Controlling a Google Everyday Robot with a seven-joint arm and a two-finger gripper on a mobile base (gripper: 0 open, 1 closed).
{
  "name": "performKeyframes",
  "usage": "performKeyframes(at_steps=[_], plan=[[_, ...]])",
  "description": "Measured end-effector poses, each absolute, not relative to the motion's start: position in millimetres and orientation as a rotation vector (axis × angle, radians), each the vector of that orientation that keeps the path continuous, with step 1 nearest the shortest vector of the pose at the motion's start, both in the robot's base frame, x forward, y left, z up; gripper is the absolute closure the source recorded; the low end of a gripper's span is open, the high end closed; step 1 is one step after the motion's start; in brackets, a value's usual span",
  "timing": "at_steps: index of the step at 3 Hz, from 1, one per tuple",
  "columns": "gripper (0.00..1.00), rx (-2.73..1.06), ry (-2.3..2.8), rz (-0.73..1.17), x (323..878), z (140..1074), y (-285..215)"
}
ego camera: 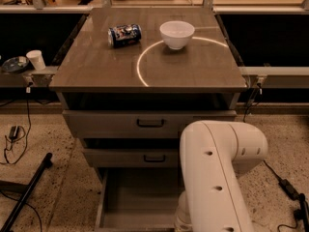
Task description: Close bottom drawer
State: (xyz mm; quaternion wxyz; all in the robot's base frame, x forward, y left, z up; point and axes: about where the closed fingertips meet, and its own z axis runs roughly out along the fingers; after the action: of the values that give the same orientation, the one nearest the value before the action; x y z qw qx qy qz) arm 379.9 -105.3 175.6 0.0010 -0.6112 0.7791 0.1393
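The bottom drawer [140,197] is pulled far out from the cabinet [87,71]; its inside is bare, and its front goes under the lower edge of the view. Above it sit the middle drawer [116,157] and the top drawer [111,123], each with a small dark handle; both stand out a little, the top one further than the middle. The white arm [217,178] fills the lower right and covers the right part of the open drawer; the gripper is hidden behind or below the arm, so I cannot tell its state. On the cabinet top, a blue can [125,35] lies on its side near a white bowl [177,34]; a paper cup [36,59] stands on a ledge at the left.
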Motion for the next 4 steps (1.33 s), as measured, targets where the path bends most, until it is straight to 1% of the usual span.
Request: performKeyframes(at_steps=[1,2,4], plan=[[1.0,-1.919,2.446,0.437,379.9,177.7,-107.0],[0.81,-1.919,2.446,0.437,379.9,177.7,-107.0],[0.34,-1.919,2.446,0.437,379.8,177.7,-107.0]])
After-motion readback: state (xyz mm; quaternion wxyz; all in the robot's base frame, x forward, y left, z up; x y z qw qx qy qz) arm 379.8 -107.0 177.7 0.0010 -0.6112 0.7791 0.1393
